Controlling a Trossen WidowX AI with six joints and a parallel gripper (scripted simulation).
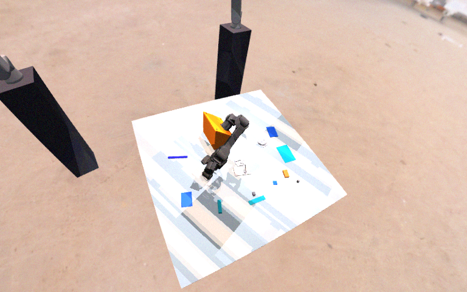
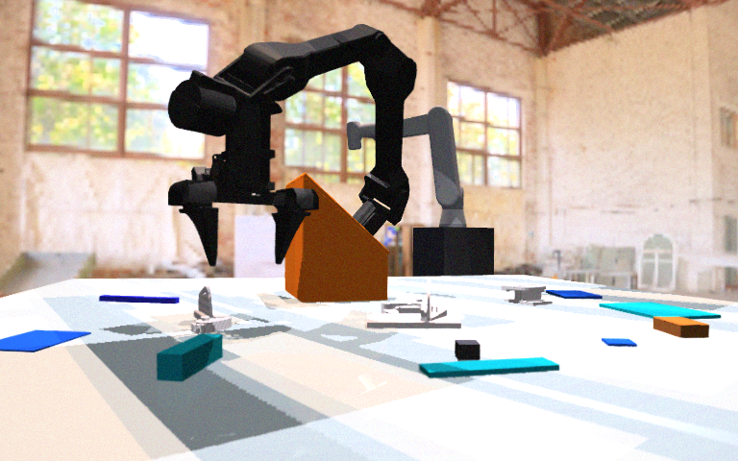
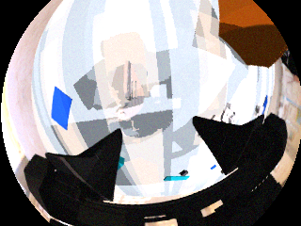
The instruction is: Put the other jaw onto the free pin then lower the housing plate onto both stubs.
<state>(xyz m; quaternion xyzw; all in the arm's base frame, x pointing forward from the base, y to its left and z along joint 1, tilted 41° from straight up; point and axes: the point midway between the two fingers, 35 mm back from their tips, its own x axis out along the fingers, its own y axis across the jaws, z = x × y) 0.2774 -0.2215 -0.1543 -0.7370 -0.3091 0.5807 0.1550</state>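
The worktop bore four blue pieces, three turquoise pieces, two black pieces, three pale parts, one orange block, one orange wedge.

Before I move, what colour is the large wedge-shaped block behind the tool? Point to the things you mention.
Orange (image 1: 211, 134) (image 2: 343, 268) (image 3: 251, 40); it shows best in the exterior view.

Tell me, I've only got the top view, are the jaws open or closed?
Observer: Wide open; in the exterior view there's a broad gap between them, with nothing held.

Operator: Okay, are the tips down on the table?

Observer: No, the exterior view shows both tips above the table.

Operator: What about the pale part near them, is it flat?

Observer: Not entirely; in the exterior view the pale part has a piece sticking up, its top lower than the tips.
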